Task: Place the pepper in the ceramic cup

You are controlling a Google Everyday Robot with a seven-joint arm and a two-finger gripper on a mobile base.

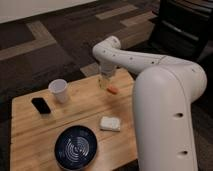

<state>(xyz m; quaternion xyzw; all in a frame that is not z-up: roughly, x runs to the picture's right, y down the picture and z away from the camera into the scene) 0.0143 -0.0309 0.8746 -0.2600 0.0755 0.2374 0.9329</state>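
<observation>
The pepper (113, 90) is small and orange-red and lies on the wooden table (30, 132) near its far edge. The white ceramic cup (59, 91) stands upright at the far left of the table. My gripper (103, 83) hangs from the white arm, pointing down just left of the pepper and low over the table. It is well to the right of the cup. Nothing shows in the gripper.
A black phone (41, 105) lies left of the cup. A wide dark blue bowl (77, 146) with rings sits at the front. A flat white block (110, 123) lies mid-table. The robot's large white body (167, 120) fills the right side.
</observation>
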